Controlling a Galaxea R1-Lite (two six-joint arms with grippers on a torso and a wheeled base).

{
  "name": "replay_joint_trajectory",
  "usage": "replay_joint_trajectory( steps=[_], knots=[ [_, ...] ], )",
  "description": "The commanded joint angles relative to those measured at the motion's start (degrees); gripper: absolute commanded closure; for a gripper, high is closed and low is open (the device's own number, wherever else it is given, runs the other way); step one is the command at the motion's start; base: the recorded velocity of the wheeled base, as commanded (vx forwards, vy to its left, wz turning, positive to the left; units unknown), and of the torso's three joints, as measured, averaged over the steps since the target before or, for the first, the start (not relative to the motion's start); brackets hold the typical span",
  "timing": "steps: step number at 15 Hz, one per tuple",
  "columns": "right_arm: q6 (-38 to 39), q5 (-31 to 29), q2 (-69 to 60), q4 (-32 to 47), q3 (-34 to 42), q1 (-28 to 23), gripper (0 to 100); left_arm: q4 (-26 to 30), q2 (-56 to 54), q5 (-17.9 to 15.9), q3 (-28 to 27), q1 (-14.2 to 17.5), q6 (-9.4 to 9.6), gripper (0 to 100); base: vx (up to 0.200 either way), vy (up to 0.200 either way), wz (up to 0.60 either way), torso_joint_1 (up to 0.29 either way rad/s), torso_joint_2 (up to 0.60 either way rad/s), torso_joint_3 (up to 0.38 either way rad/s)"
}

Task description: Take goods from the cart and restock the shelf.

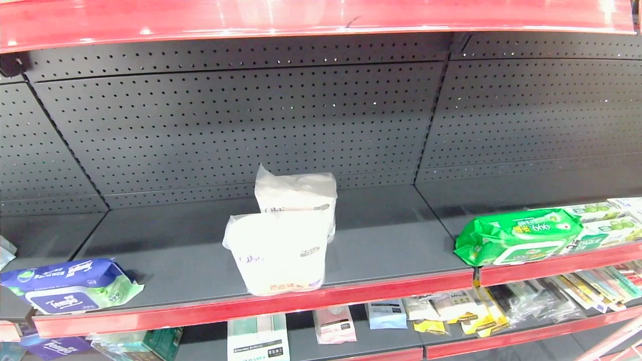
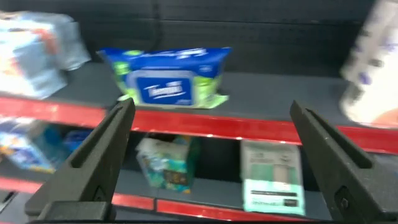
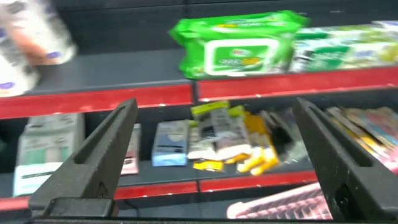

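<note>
- Currently both arms face the front of the shelf [image 1: 381,235]. The left end effector [image 2: 211,104] is spread wide with nothing between its fingers, and the right end effector [image 3: 214,102] is equally wide and empty.
- Goods already on the shelf:
  - A blue wipes pack [image 1: 70,286] lies flat at the left, long side along the red lip.
  - Two white packs stand upright in the middle, the front white pack [image 1: 278,258] at the lip and the rear white pack [image 1: 296,193] just behind it, touching or nearly so.
  - A green wipes pack [image 1: 516,235] lies flat in the right-hand bay, long side along the lip too.
- From the wrist cameras, the blue wipes pack [image 2: 166,78] lies ahead of and above the left fingers, and the green wipes pack [image 3: 236,43] sits likewise for the right.
- With neither arm carrying stock, the step in hand is probably the fetch.
- What matters for that move is a pink frame [image 3: 280,205] low down, below the lower shelves. It also shows at the lower right corner of the head view [image 1: 614,338].
- I take the frame to be the cart's rim, though too little shows to be sure.
- If so, the supply lies down and to the robot's right, nearer the right arm.
- Bare shelf lies on both sides of the white packs, so either arm has room to place.
</note>
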Motion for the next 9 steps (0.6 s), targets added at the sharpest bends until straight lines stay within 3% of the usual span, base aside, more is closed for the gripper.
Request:
replay_joint_trajectory(
  steps=[1,2,3,4,5,6,7,8,9],
  knots=[
    [0.0,0.1,0.1,0.0,0.0,0.0,0,0.0,0.0,-1.1,0.0,-3.9,-0.07,0,0.000,0.000,0.00,0.000,0.00,0.000],
    [0.0,0.1,0.1,0.0,0.0,0.0,0,-0.1,0.0,-1.6,-0.1,-7.0,0.54,0,0.000,0.000,0.00,0.000,0.00,0.000],
    [-0.1,0.1,0.1,0.0,0.0,0.0,0,-0.4,1.5,-2.5,-2.7,-9.6,2.65,0,0.000,0.000,0.00,0.000,0.00,0.000],
    [-0.1,0.1,0.1,0.0,0.0,0.0,0,-0.6,13.6,-1.3,-13.9,-10.1,-0.69,0,0.000,0.000,0.00,0.000,0.00,0.000],
    [-0.2,0.1,0.1,0.0,0.0,0.0,0,-1.4,26.0,1.4,-25.8,-9.6,-9.04,0,0.000,0.000,0.00,0.000,0.00,0.000],
    [-0.1,0.1,0.1,0.0,0.0,0.0,0,-1.0,34.2,4.8,-32.5,-9.4,-10.09,0,0.000,0.000,0.00,0.000,0.00,0.000],
    [0.0,0.1,0.1,0.0,0.0,0.0,0,-1.6,41.7,10.3,-34.0,-9.5,-8.51,0,0.000,0.000,0.00,0.000,0.00,0.000],
    [0.0,0.1,0.1,0.0,0.0,0.0,0,-1.7,46.5,13.3,-33.6,-9.6,-7.28,0,0.000,0.000,0.00,0.000,0.00,0.000],
    [0.0,0.1,0.1,0.0,0.0,0.0,0,-1.9,50.9,13.3,-33.9,-9.7,-7.28,0,0.000,0.000,0.00,0.000,0.00,0.000]
  ],
)
